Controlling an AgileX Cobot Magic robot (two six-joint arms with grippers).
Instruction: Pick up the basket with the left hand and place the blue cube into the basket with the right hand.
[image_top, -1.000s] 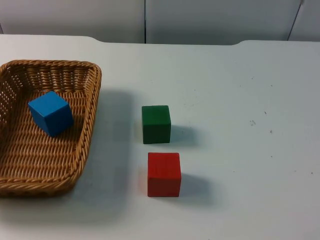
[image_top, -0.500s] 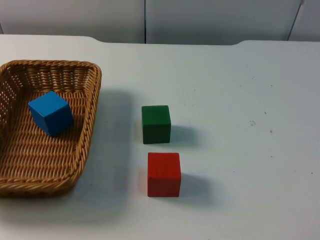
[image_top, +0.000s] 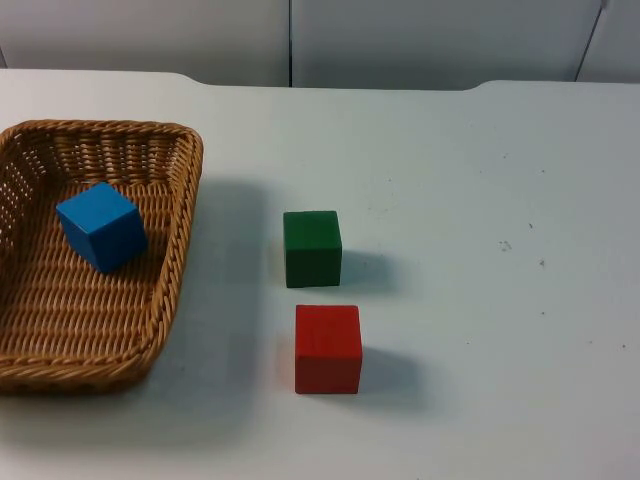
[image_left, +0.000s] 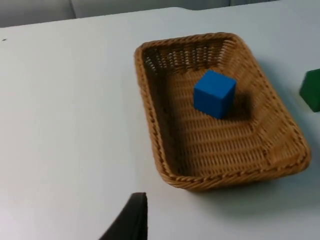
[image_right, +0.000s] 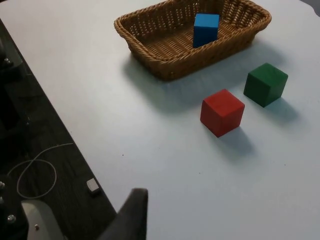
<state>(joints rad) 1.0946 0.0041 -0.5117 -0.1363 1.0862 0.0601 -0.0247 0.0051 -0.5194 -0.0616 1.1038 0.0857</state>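
Red cube (image_top: 328, 349) nearest, green cube (image_top: 312, 248) behind it, both loose on table (image_top: 480, 200). No change noted over last second. Blue cube (image_top: 101, 226) lies inside basket (image_top: 170, 270), basket resting on table; task judged complete. Left gripper, right gripper: finger state cannot be told.
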